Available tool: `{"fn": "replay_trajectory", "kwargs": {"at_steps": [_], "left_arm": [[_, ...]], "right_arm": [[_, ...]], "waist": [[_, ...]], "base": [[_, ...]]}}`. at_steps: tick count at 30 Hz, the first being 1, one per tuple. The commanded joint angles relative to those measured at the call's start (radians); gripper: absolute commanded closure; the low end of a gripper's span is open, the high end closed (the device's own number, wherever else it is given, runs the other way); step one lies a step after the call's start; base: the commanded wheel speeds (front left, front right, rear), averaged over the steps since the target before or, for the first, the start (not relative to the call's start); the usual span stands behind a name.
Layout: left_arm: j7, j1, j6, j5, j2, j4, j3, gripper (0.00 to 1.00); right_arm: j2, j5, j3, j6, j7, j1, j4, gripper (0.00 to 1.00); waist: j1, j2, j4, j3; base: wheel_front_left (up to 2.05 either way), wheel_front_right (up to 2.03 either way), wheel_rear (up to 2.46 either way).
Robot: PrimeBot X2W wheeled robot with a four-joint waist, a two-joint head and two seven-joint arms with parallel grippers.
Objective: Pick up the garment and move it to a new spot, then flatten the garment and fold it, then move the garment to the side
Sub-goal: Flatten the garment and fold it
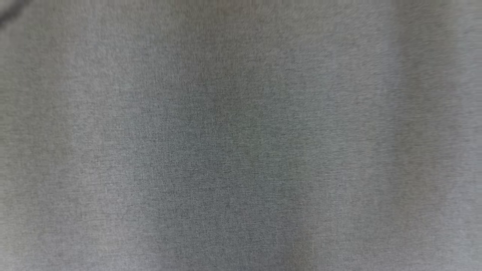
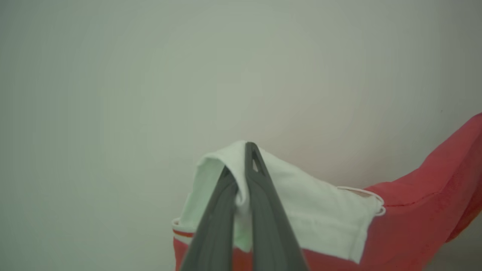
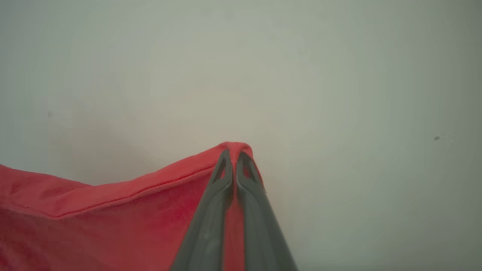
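Observation:
The garment is red with a white panel. In the left wrist view my left gripper (image 2: 240, 165) is shut on a bunched fold of the white panel (image 2: 320, 210), and the red cloth (image 2: 433, 195) stretches away to the right. In the right wrist view my right gripper (image 3: 234, 154) is shut on a peak of the garment's red stitched edge (image 3: 94, 218), which slopes off to the left. The cloth sags slack between the two grips. Most of the garment is hidden below both views.
A blurred grey heathered fabric surface (image 1: 241, 135) spreads across the head view. Behind the garment in both wrist views lies a plain pale surface (image 2: 150, 75), with a small dark speck (image 3: 436, 138) at the right.

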Motion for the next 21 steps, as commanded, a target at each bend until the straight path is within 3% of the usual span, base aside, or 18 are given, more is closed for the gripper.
{"fn": "replay_trajectory", "kwargs": {"at_steps": [1,7,15,16,21], "left_arm": [[-0.020,0.061,0.003,-0.024,0.015,-0.011,0.003,1.00],[-0.058,0.318,0.029,-0.093,0.040,-0.095,0.046,1.00],[-0.067,0.750,0.151,-0.151,0.121,-0.383,0.092,1.00],[-0.067,0.750,0.151,-0.151,0.121,-0.383,0.092,1.00],[-0.067,1.020,0.252,-0.185,0.165,-0.599,0.127,1.00]], "right_arm": [[0.000,0.018,0.021,-0.002,-0.007,0.055,-0.016,1.00],[-0.028,0.095,0.087,-0.002,-0.037,0.267,-0.097,1.00],[-0.085,0.142,0.156,-0.002,-0.064,0.595,-0.256,1.00],[-0.085,0.142,0.156,-0.002,-0.064,0.595,-0.256,1.00],[-0.085,0.162,0.134,-0.002,-0.066,0.772,-0.344,1.00]], "waist": [[0.0001,0.0000,-0.018,-0.061],[0.0001,0.0000,-0.027,-0.173],[0.0001,0.0000,-0.037,-0.306],[0.0001,0.0000,-0.037,-0.306],[0.0001,0.0000,-0.046,-0.360]], "base": [[0.00,0.00,0.00],[0.00,0.00,0.00],[0.00,0.00,0.00],[0.00,0.00,0.00],[0.00,0.00,0.00]]}}
